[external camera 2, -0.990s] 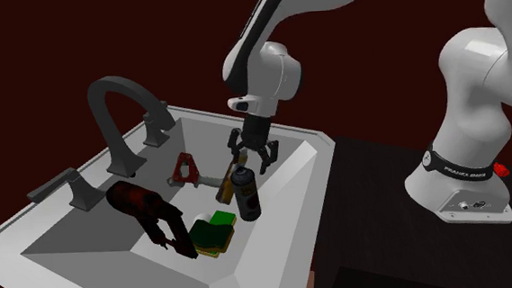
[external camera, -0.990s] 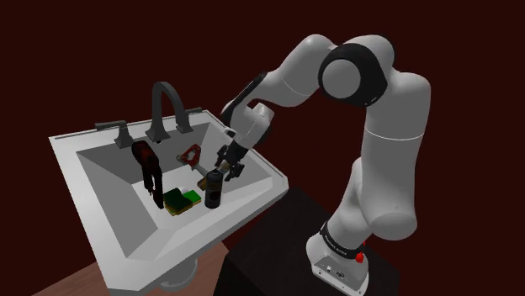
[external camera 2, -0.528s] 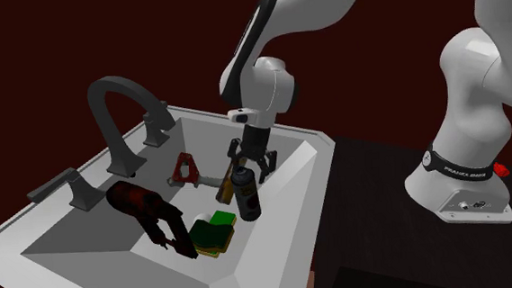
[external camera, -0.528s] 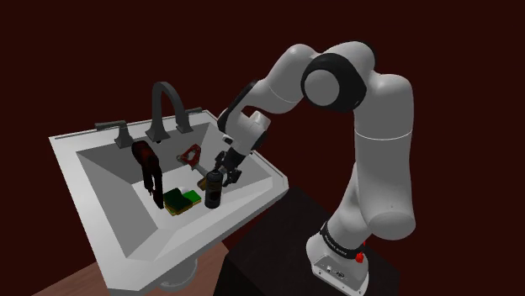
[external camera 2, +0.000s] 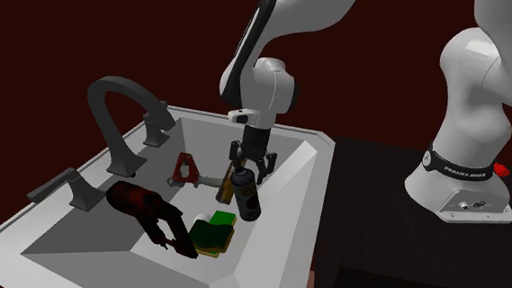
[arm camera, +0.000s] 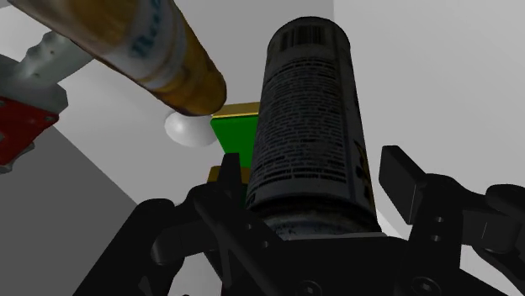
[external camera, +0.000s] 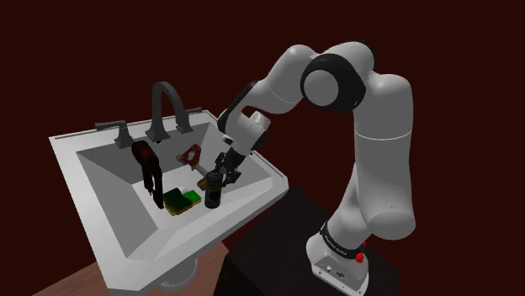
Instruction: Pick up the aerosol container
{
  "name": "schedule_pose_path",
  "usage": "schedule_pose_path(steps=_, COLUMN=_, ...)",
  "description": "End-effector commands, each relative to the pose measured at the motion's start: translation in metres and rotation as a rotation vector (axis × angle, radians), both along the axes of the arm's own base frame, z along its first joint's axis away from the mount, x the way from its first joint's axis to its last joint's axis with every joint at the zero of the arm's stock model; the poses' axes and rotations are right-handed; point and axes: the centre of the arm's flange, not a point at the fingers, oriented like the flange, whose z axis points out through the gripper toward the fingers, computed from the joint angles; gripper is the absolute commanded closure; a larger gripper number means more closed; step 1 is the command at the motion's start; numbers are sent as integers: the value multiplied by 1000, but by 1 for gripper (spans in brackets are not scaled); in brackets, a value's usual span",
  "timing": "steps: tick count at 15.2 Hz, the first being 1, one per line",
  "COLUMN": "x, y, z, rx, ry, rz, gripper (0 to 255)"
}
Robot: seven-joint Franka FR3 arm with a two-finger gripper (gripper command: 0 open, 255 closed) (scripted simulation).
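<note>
You're straddling the can (arm camera: 310, 118) in the sink (external camera 2: 282, 247) with the claw (external camera 2: 252, 163) spread, pre-grasp; next it's likely calling for pinching, then lifting.

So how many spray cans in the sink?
1: the can stands upright inside the open gripper, beside a lying amber bottle. The arm might hide more.

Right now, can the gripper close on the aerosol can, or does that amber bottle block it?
Probably yes. The open gripper straddles the upright aerosol can near its top, one finger on each side. The amber bottle lies off to one side, outside the fingers.
</note>
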Motion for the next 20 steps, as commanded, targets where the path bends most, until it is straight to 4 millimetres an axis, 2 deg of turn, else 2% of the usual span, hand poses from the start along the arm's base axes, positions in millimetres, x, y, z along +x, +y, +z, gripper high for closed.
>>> schedule_pose_path(steps=1, x=0, y=0, z=0, rx=-1, ry=0, rz=-1, gripper=255)
schedule_pose_path(steps=3, x=0, y=0, z=0, rx=-1, ry=0, rz=-1, gripper=255)
schedule_pose_path(steps=18, x=0, y=0, z=79, rx=-1, ry=0, rz=-1, gripper=255)
schedule_pose_path(steps=20, x=0, y=0, z=80, rx=-1, ry=0, rz=-1, gripper=255)
